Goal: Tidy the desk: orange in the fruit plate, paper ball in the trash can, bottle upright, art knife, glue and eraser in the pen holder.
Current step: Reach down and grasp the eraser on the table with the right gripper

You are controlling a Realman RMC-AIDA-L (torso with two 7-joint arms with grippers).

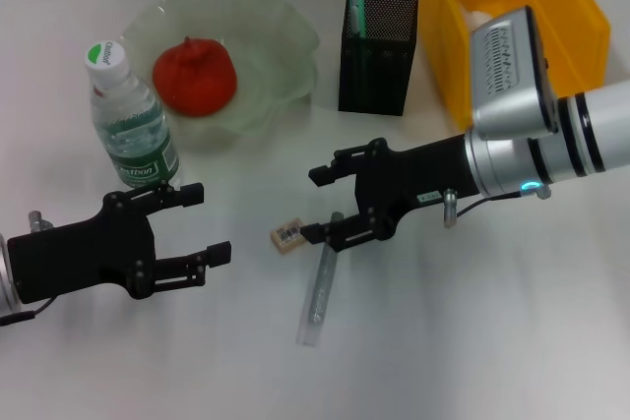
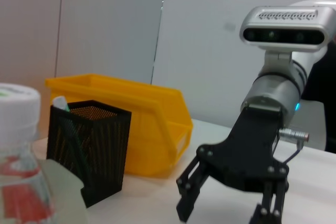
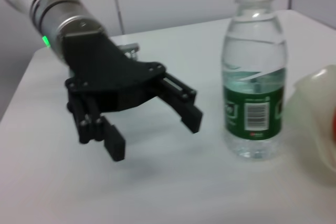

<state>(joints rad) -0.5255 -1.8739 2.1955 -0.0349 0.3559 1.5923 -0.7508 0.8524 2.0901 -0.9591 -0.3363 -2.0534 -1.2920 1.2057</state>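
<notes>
Now right gripper spread wide, low over desk, nothing held; eraser and art knife lie at its lower fingertip. Left gripper also spread, empty, beside upright bottle. Orange sits in fruit plate; pen holder beside it.

Setting is reading as an office or an office-style test room. A plain white desk is carrying desk goods: a black mesh pen holder, a small eraser and a yellow plastic bin. Pale flat wall panels with vertical seams are standing behind the desk in the left wrist view. Nothing domestic is showing but a fruit plate with fruit; possibly a lab corner, since little of the room is appearing.
</notes>
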